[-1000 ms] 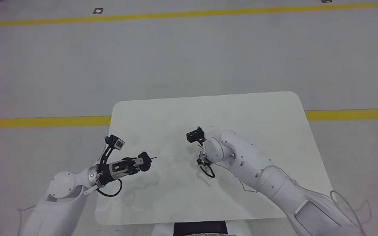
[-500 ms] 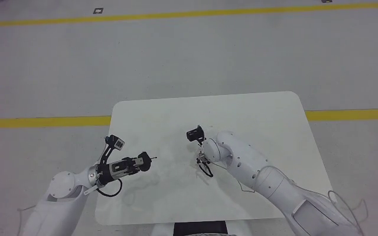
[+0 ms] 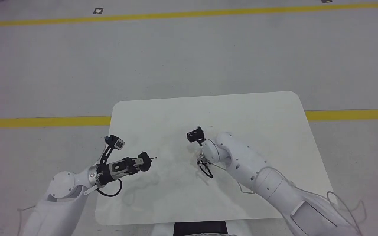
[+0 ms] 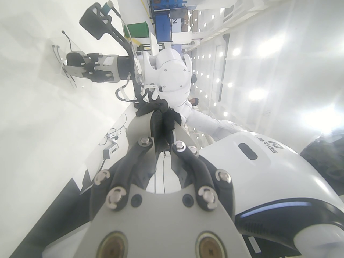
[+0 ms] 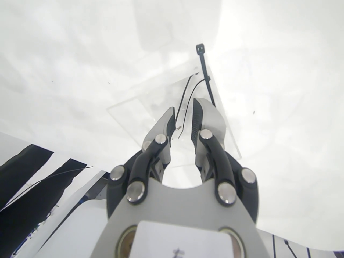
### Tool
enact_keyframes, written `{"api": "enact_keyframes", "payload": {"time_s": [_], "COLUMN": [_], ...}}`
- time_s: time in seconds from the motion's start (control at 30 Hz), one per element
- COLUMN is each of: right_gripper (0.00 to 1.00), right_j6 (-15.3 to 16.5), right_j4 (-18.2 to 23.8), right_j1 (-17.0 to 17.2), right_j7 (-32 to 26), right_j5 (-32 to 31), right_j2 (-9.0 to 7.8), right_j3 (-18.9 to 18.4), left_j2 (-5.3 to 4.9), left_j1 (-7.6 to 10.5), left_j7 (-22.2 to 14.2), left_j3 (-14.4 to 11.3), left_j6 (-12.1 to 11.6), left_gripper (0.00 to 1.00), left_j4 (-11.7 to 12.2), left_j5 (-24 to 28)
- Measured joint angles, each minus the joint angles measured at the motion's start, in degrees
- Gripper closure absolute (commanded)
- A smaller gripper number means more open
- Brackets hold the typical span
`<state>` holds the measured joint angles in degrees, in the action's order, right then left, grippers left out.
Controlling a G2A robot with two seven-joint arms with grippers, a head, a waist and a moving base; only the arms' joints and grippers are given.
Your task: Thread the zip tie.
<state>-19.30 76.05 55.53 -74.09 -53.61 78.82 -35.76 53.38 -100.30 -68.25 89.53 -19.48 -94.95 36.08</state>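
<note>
Black, thin zip tie with square head lies straight beyond the spread right gripper.

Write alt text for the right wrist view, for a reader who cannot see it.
The right pincer hangs open over a clear flat plastic plate on the white table, two thin black curved lines showing between its fingers. A black plastic zip tie runs from beside one finger past the plate's edge, square head farthest out.

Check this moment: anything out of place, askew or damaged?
Nothing stands out. The zip tie lies straight at the edge of the clear plate, the open right gripper hangs over the plate, and no damage shows.
</note>
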Motion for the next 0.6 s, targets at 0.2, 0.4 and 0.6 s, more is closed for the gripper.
{"api": "enact_keyframes", "payload": {"time_s": [0.2,0.4,0.6], "right_gripper": [0.89,0.99,0.98], "right_j6": [-0.02,-0.07,-0.10], "right_j4": [-0.46,-0.82,-0.75], "right_j1": [0.18,0.28,0.51], "right_j7": [-0.18,-0.32,-0.46], "right_j5": [-0.52,-1.01,-1.60], "right_j2": [0.38,0.72,0.93], "right_j3": [0.18,0.16,-0.11], "left_j2": [0.00,0.00,0.00], "left_j1": [0.00,0.00,0.00], "left_j7": [0.00,0.00,0.00], "left_j3": [0.00,0.00,0.00], "left_j6": [0.00,0.00,0.00], "left_gripper": [1.00,1.00,1.00], "left_j4": [0.00,0.00,0.00], "left_j5": [0.00,0.00,0.00]}}
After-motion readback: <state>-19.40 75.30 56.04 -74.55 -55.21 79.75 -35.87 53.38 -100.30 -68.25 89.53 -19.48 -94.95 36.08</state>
